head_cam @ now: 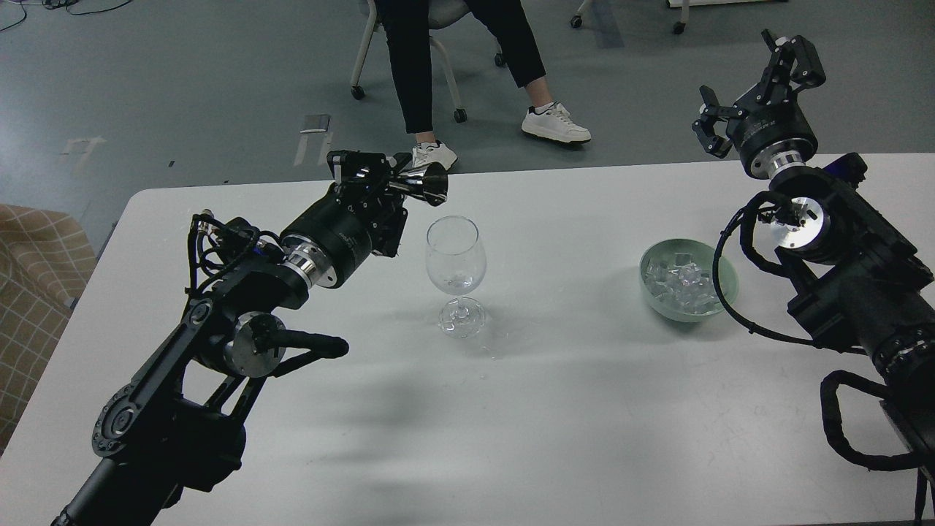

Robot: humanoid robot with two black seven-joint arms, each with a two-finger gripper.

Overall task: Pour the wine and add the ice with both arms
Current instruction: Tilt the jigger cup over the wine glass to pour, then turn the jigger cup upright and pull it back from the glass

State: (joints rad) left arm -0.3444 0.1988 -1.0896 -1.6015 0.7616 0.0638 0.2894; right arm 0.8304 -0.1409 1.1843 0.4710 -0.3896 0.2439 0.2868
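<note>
A clear wine glass (456,270) stands upright mid-table with a little clear wine at the bottom of its bowl. My left gripper (380,175) is shut on a small shiny metal jigger (427,183), held tilted on its side just above and left of the glass rim. A pale green bowl (723,292) holding a heap of clear ice cubes (683,281) sits to the right. My right gripper (756,91) is open and empty, raised beyond the table's far edge, above and behind the bowl.
The white table (555,416) has a few spilled drops by the glass foot. A seated person's legs (467,66) and chair are beyond the far edge. A checked cushion (33,277) lies at the left.
</note>
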